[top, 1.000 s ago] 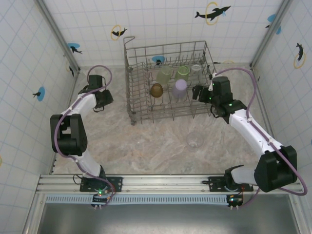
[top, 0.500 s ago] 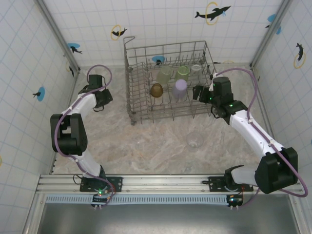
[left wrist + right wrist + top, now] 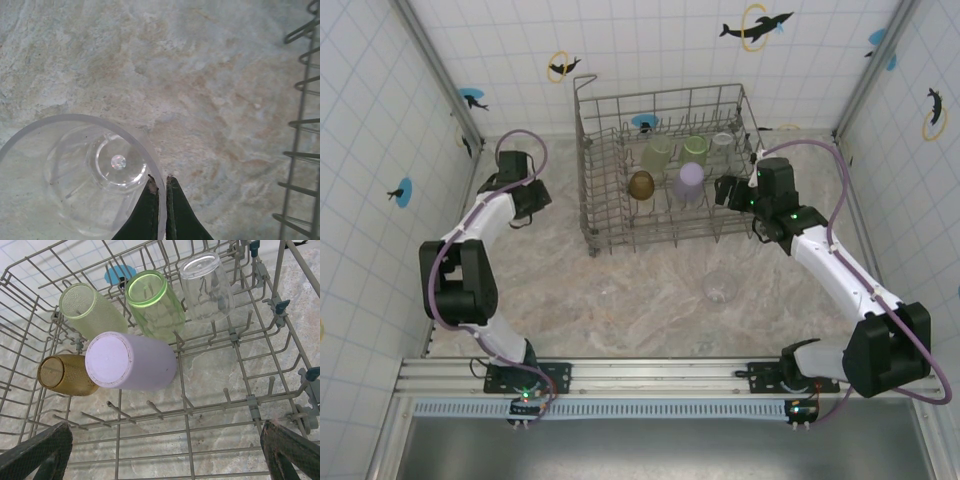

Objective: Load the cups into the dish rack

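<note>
From above, the dish rack [image 3: 665, 170] sits at the back of the counter [image 3: 550, 270], between the two arms. Five cups are inside it: a pale green cup [image 3: 657, 155], a bright green cup [image 3: 695, 148] and a back clear cup [image 3: 722, 142] in the far row, and an amber cup [image 3: 641, 184] and a lilac cup [image 3: 689, 180] in the row in front. A loose clear cup [image 3: 720, 288] stands on the counter in front of the rack, well apart from it. The left tool [image 3: 528, 207] is down low near the rack's left side. The right tool [image 3: 725, 190] is at the rack's right side. In the left wrist view, the left tool [image 3: 161, 178] is pinched together on the thin wall of the gripped clear cup [image 3: 80, 175], which sits on the counter [image 3: 200, 75] with the rack's wires [image 3: 300, 122] off to the right. In the right wrist view, the right tool [image 3: 165, 426] has its fingers [image 3: 40, 455] far apart, above the rack [image 3: 235, 405], holding nothing. Below it the pale green cup [image 3: 92, 312], bright green cup [image 3: 155, 305], back clear cup [image 3: 206, 285], lilac cup [image 3: 130, 362] and amber cup [image 3: 65, 375] lean among the tines.
</note>
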